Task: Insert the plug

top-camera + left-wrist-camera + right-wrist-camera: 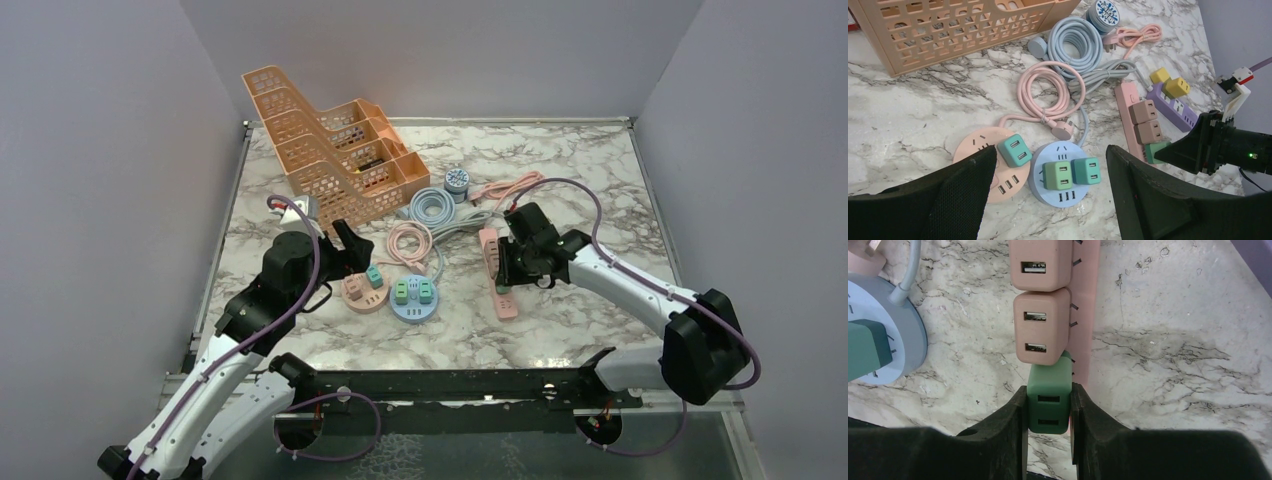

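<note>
My right gripper (1049, 390) is shut on a green plug (1049, 395), one finger on each side of it. The plug sits against the pink power strip (1087, 315), directly below two pink plugs (1042, 325) seated in that strip. Its prongs are hidden, so I cannot tell how deep it sits. In the top view the right gripper (510, 270) is over the pink strip (508, 303). The left wrist view also shows the green plug (1155, 150). My left gripper (1050, 150) is open and empty, above the round blue socket (1063, 197) and round pink socket (975, 145).
An orange tiered rack (330, 150) stands at the back left. Coiled pink (1048, 92) and blue (1073, 42) cables lie behind the round sockets. A purple strip (1173, 107) with yellow plugs lies right of the pink strip. Walls enclose the table on three sides.
</note>
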`<state>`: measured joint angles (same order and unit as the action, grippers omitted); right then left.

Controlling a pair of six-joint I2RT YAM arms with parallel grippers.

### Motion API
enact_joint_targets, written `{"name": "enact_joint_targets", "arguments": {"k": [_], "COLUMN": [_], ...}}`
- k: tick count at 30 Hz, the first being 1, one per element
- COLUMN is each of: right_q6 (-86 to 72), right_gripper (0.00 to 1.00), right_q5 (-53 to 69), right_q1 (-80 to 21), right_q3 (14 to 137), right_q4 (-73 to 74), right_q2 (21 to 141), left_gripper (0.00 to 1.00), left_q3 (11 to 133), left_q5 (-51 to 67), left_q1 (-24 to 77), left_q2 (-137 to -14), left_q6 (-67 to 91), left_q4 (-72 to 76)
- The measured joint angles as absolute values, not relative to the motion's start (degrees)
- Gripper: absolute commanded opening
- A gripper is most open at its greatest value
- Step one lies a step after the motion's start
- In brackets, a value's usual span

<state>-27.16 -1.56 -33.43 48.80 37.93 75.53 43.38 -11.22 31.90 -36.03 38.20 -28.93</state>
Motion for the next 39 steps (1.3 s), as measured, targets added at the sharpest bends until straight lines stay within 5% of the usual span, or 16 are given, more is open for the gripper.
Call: {"name": "enact_joint_targets", "arguments": {"k": [39], "right_q6": [-33.5], "right_gripper": [0.01], "right_q5": [-12.4], "right_q1": [-39.5], "right_q3": [49.8], "right_q4": [37.7], "right_q2": [82.1], "left_gripper": [0.83], "left_q3": [42.7], "left_q5": [-14.6], "left_q1": [31.9], "left_q2": [-35.2], "left_q6": [34.9], "left_q4": [-28.8]}}
